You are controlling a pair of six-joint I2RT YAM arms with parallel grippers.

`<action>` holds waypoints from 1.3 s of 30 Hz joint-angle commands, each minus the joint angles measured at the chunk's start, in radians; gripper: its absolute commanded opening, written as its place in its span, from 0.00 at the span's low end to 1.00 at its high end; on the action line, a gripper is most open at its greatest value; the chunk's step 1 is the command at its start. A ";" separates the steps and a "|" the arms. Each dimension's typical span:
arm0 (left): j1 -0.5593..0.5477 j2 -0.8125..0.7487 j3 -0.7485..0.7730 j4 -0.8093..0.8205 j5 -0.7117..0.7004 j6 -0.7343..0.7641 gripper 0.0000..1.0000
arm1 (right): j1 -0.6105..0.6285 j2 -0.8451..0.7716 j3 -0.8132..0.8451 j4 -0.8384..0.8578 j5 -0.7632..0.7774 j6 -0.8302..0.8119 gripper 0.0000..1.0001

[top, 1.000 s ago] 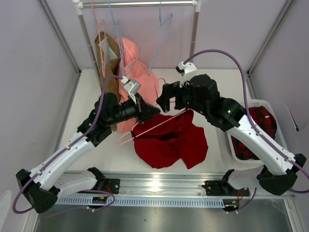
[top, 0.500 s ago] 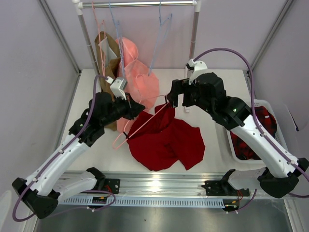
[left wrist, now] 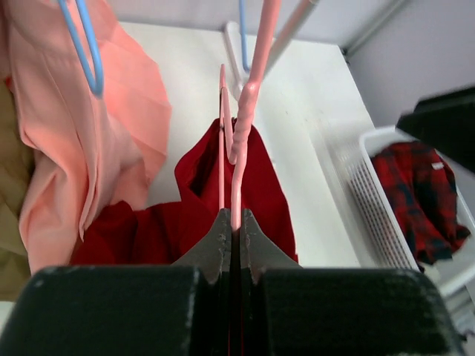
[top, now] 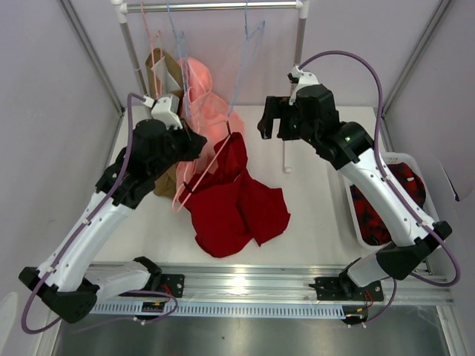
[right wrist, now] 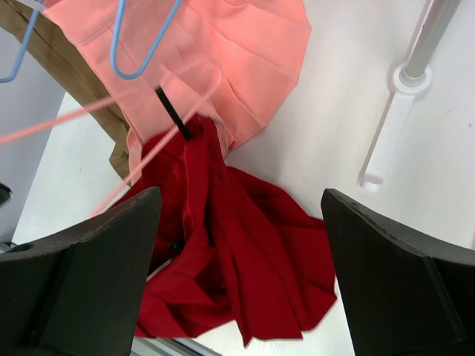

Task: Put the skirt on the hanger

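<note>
Pale lilac walls (top: pixel 44 89) enclose my white table (top: pixel 319 215), evenly lit; a garment rail (top: pixel 223 6) stands at its far edge.

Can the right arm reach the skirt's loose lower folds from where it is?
Probably yes. The right pincer hangs open above the skirt, whose folds lie bare on the table beneath it; the left pincer grips the hanger off to the side.
</note>
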 commanded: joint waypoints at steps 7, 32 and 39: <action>0.018 0.210 0.267 0.081 -0.175 -0.051 0.00 | -0.003 0.013 0.073 -0.030 -0.009 0.016 0.90; -0.035 0.584 0.701 0.136 0.026 0.104 0.00 | -0.101 -0.170 -0.100 -0.041 -0.007 0.008 0.91; -0.028 0.724 0.949 0.004 -0.077 0.129 0.00 | -0.119 -0.198 -0.122 -0.046 -0.005 0.005 0.92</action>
